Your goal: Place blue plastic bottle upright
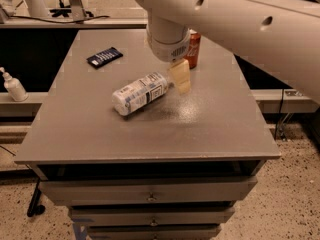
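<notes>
The blue plastic bottle [140,93] lies on its side near the middle of the grey table [100,134]. It is clear and pale blue with a white and light-blue label. Its base points to the front left and its cap end points right, toward the gripper. My gripper [180,77] hangs from the large white arm [225,14] just right of the bottle's cap end, low over the table. The cap is mostly hidden behind the gripper. I cannot tell whether they touch.
A red soda can [193,49] stands upright behind the gripper, partly hidden by the arm. A dark blue packet [104,57] lies at the table's back left. A white pump bottle [14,86] stands on a lower shelf to the left. Drawers sit under the tabletop.
</notes>
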